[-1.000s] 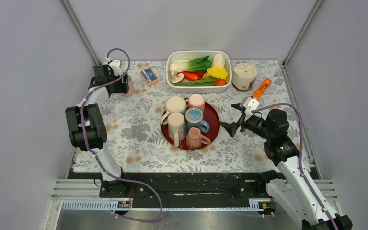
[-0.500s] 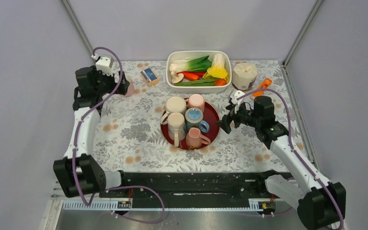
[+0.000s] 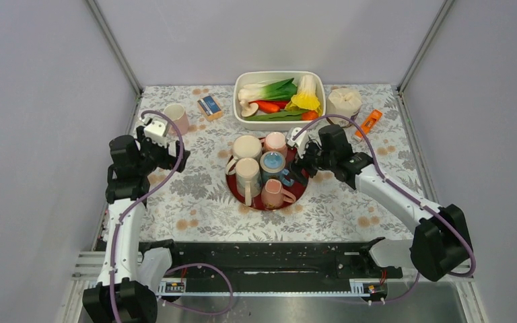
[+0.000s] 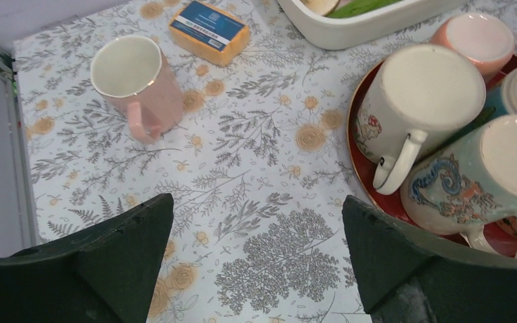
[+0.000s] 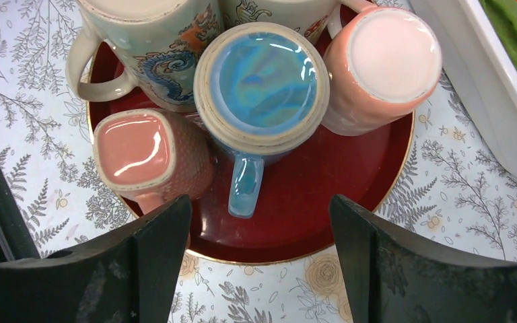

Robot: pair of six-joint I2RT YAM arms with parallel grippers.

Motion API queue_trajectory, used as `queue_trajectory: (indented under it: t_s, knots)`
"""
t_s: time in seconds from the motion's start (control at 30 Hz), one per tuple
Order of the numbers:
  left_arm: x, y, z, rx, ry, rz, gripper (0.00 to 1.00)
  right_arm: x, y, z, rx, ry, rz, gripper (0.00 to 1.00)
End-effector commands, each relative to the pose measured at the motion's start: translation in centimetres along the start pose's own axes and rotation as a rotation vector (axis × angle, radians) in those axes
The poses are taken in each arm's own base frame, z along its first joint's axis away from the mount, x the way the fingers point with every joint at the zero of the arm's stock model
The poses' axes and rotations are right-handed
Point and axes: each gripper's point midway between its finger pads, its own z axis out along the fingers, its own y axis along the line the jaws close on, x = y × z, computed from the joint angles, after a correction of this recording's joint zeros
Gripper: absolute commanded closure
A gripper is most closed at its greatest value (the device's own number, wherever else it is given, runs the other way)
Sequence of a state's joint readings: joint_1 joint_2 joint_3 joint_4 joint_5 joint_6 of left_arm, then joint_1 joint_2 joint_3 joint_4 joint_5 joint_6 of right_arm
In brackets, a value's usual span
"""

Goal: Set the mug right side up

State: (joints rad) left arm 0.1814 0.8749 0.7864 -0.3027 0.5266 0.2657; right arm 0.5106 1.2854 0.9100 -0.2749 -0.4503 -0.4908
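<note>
Over at the left, left gripper (image 3: pixel 172 157): jaws are gaping wide with nothing between them, hovering above the bare floral cloth (image 4: pixel 262 269), well apart from the tray. It's looking parked out of the way.
Far-left corner, pink mug (image 4: pixel 134 84): sitting mouth up near the cloth's edge. I'm reading this one as already righted.
Box (image 4: pixel 209 30): lying flat just right of that mug. Its blue label is carrying white print, too small to read.
Red tray (image 5: pixel 323 202): holding five mugs packed together, all bottom up.
Dragon mug (image 5: pixel 148 40): showing a blue and orange dragon, no words.
Blue mug (image 5: pixel 262 81): standing inverted in the tray's middle, handle pointing toward the tray's bare right part. That's making it the easiest to reach, so I'm judging it the target.
Right gripper (image 5: pixel 257 202): fingers are spreading wide and holding nothing, hanging right over that handle, apparently lining up a pinch.
White tub (image 3: pixel 279 124): sitting beyond the tray, full of vegetables, no lettering showing.
</note>
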Motion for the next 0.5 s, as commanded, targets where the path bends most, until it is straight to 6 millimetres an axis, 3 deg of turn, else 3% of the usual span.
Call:
queue_trajectory:
  t_s: [0.0,0.47]
  knots:
    - [0.1,-0.7,-0.2,0.038,-0.033,0.053,0.01,-0.4,-0.6,1.7,0.041,-0.016,-0.030,0.19]
    - [0.7,-0.7,0.0,0.060,-0.022,0.018,0.01,1.0,-1.0,4.9,0.062,0.041,0.032,0.31]
